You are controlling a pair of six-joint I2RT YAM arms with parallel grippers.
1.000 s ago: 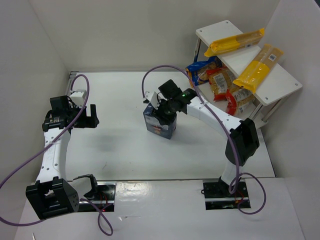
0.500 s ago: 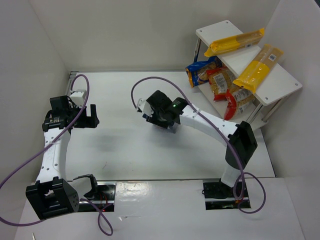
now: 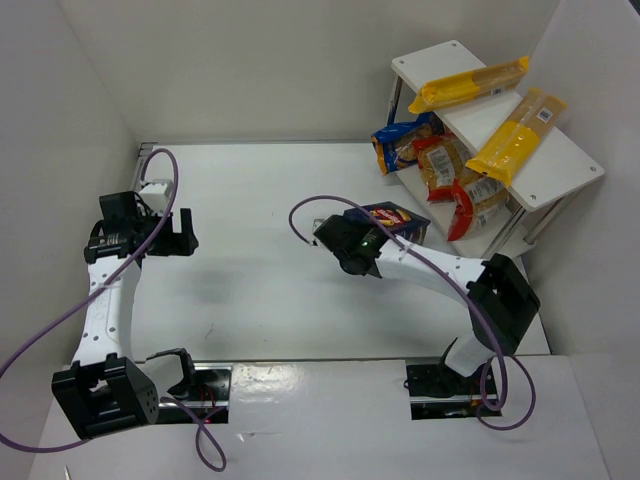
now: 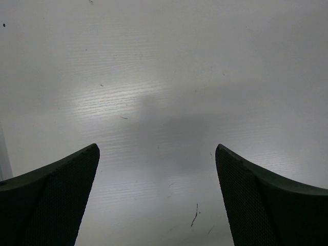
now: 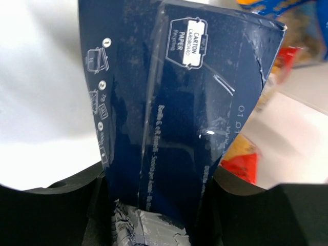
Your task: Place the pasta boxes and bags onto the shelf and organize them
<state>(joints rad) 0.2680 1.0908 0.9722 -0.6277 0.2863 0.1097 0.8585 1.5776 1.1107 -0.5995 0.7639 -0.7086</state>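
Since the earlier overhead frame, the pasta box (image 3: 398, 220) has left its upright spot on the table (image 3: 250, 290) near frame centre. It now hangs tilted, right of centre, with its logo face turned up and toward the shelf (image 3: 560, 165). Your right gripper (image 3: 380, 233) has it clamped by one end. In the wrist view the jaws close on the lower part of the dark blue carton (image 5: 195, 118), which looks dented and creased there, so don't squeeze any harder. Most of the box sticks out beyond the fingers, so move slowly and keep the wrist steady or it may pivot in the grip. Level it before you reach the shelf in the upper right. Two yellow bags (image 3: 468, 83) (image 3: 516, 135) already lie across the white boards. A blue packet (image 3: 402, 141) and red packets (image 3: 442, 160) crowd the lower level at the shelf's left side, straight ahead of the box. Choose a bare stretch of board, come in above the bags, and lower the box flat so it doesn't nudge them off. Your left gripper (image 3: 170, 232) sits at middle left, jaws wide over bare table and holding nothing. Leave it parked there.
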